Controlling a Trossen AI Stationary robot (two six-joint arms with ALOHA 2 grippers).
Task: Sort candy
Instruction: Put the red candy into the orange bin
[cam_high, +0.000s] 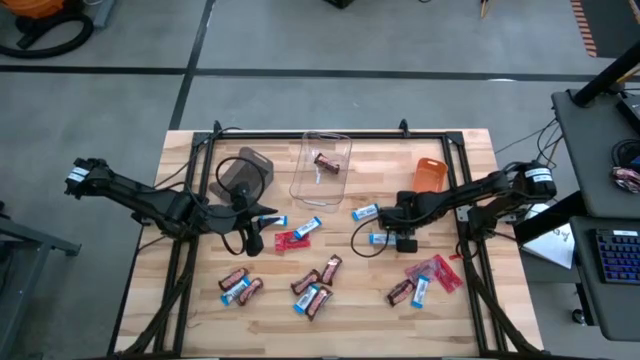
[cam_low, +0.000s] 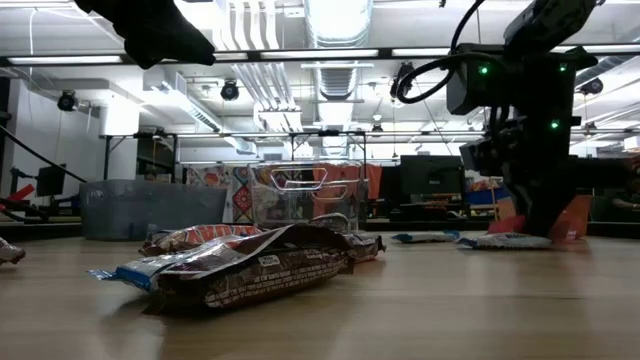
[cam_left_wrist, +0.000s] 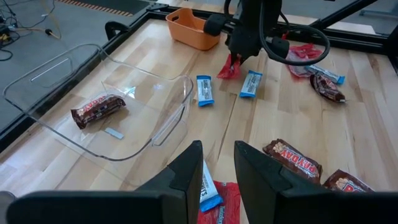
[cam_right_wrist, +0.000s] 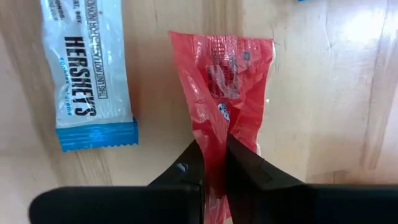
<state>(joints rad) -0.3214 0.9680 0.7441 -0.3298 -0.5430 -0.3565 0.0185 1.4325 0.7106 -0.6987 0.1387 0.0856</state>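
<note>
We see the wooden surface (cam_high: 470, 300) with three bins along its far side: a grey bin (cam_high: 245, 172), a clear bin (cam_high: 322, 165) holding one brown bar (cam_high: 327, 162), and an orange bin (cam_high: 431, 174). The rest of the candy lies loose across the middle and near part of the surface, pointing every which way: a mixed brown and blue-and-white cluster (cam_high: 315, 285) near the centre front, another small group (cam_high: 238, 287) to its left, a red-and-blue pile (cam_high: 428, 277) at the right front. The right claw (cam_right_wrist: 214, 163) sits just in front of the orange bin and is pinched shut on a red bar (cam_right_wrist: 225, 99), gripping the crinkled wrapper at one end. In its wrist view the red bar's long axis runs straight away from the fingers, and a blue-and-white Hershey's bar (cam_right_wrist: 87, 68) lies just beside it, roughly parallel, apart from it. The left claw (cam_left_wrist: 217, 165) hovers in front of the grey bin, fingers parted a little with nothing between them, above a blue bar (cam_left_wrist: 208, 193) and a red wrapper (cam_left_wrist: 224, 208). We judge these bars light, the film soft, slick and crinkly, the chocolate inside crushable, so a pinch across the short axis mid-body holds better than the wrapper tail, which may slip or tear.
</note>
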